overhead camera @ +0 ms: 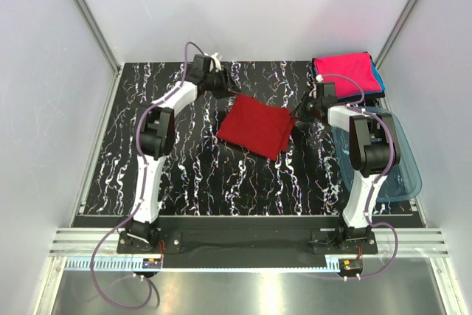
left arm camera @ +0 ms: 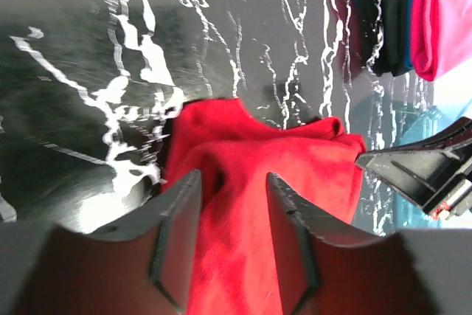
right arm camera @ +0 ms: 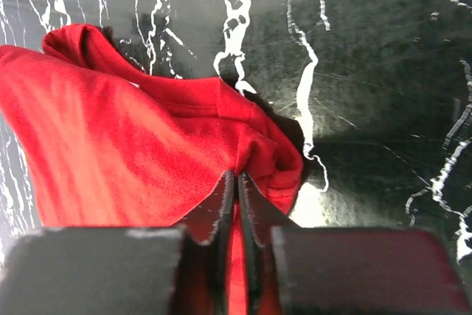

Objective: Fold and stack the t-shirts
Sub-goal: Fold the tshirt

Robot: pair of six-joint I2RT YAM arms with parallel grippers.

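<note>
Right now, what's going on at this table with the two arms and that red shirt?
The robot is handling a red t-shirt lying folded on the table. The right end effector is shut on one edge of it; the left end effector is open, jaws apart over a far corner. A pink t-shirt sits on a teal t-shirt at the far right corner, beside a translucent blue tub. The red one is not on that stack yet.

The right gripper (right arm camera: 236, 181) has its 2 black fingers nearly together, pinching a corner of the crumpled dark red cotton t-shirt (right arm camera: 133, 138) on the black white-veined table (right arm camera: 369, 71).
</note>
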